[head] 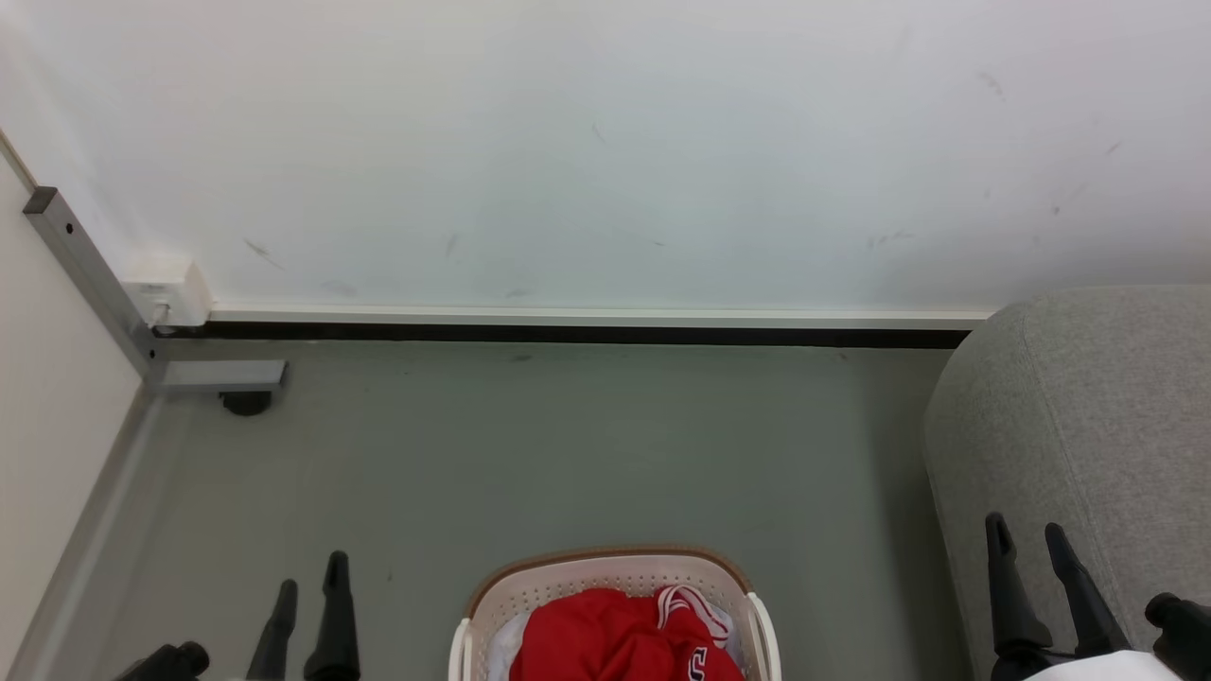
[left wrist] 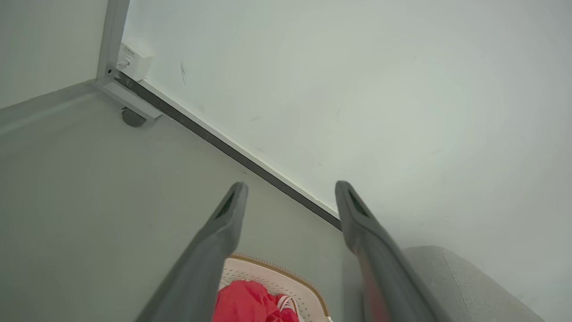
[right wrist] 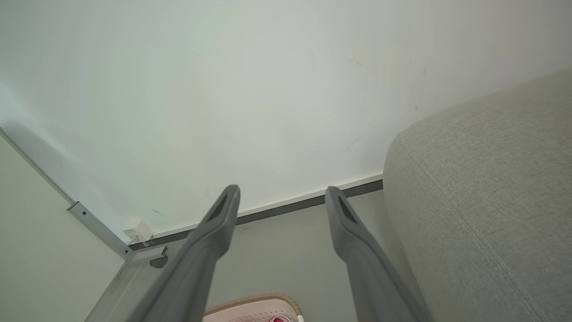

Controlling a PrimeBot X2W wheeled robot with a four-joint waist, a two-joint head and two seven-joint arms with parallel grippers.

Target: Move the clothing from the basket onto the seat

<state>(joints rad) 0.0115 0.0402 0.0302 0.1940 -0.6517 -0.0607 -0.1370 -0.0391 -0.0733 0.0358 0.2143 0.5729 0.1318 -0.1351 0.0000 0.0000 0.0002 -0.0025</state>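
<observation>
Red clothing [head: 605, 638] with a white-and-red striped trim lies heaped in the cream basket [head: 605, 566], which stands on the grey-green floor [head: 568, 445] at the robot's feet. White lettering on the fabric is cut off at the bottom edge, too little to read. The grey seat [head: 1088, 416] rises to the right, apart from the basket with a strip of floor between. The left gripper [head: 311, 572] hangs left of the basket, jaws apart and empty. The right gripper [head: 1024, 525] hangs against the seat's near side, jaws likewise parted, holding nothing. Behind runs a scuffed white wall [head: 605, 142] with a dark skirting [head: 568, 333]. A metal frame [head: 85, 265] and a small white box [head: 170, 288] sit in the left corner, the box's label too small to read.
</observation>
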